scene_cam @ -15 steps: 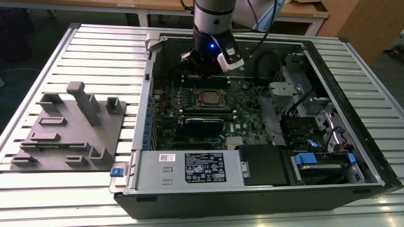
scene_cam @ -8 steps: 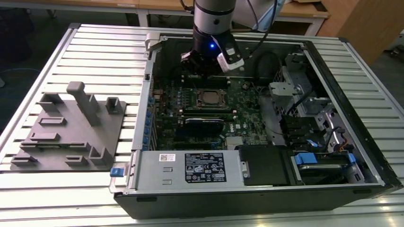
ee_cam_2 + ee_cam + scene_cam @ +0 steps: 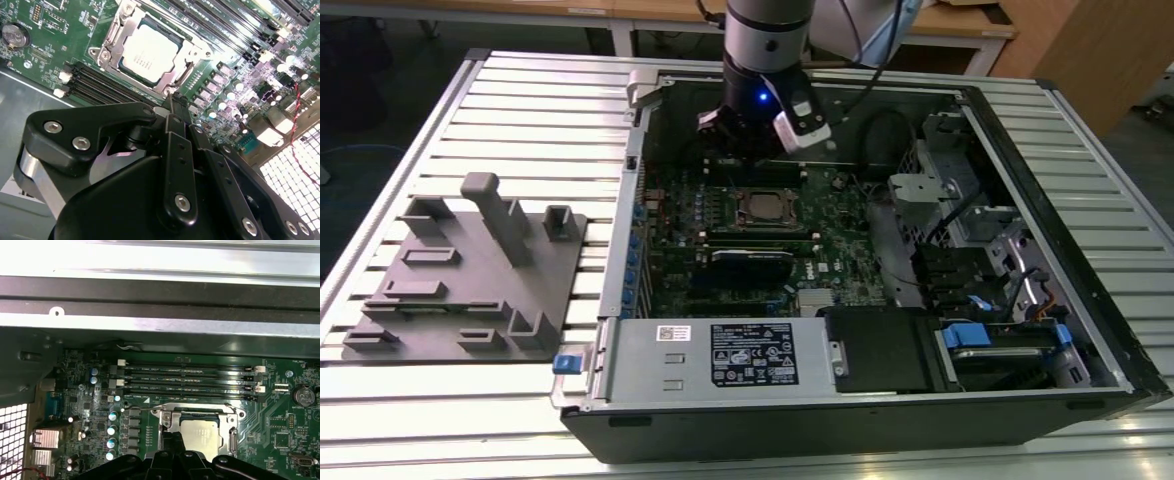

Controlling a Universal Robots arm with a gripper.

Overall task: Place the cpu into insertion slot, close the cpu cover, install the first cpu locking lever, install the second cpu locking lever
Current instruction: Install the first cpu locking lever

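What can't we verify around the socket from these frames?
First wrist view: part of the cpu and cpu cover, hidden behind the gripper.
Exterior view: how the insertion slot is latched, too small to tell.
Second wrist view: one corner of the cpu cover, hidden by the gripper.

Faint grey print on the cpu, just ahead of the gripper in both wrist views, and I can't read it. Tiny white lettering along the memory slots beyond it, also illegible. Well away from the gripper, in the exterior view, a black-and-white label and a small white sticker on the power supply housing. I can't make out either.
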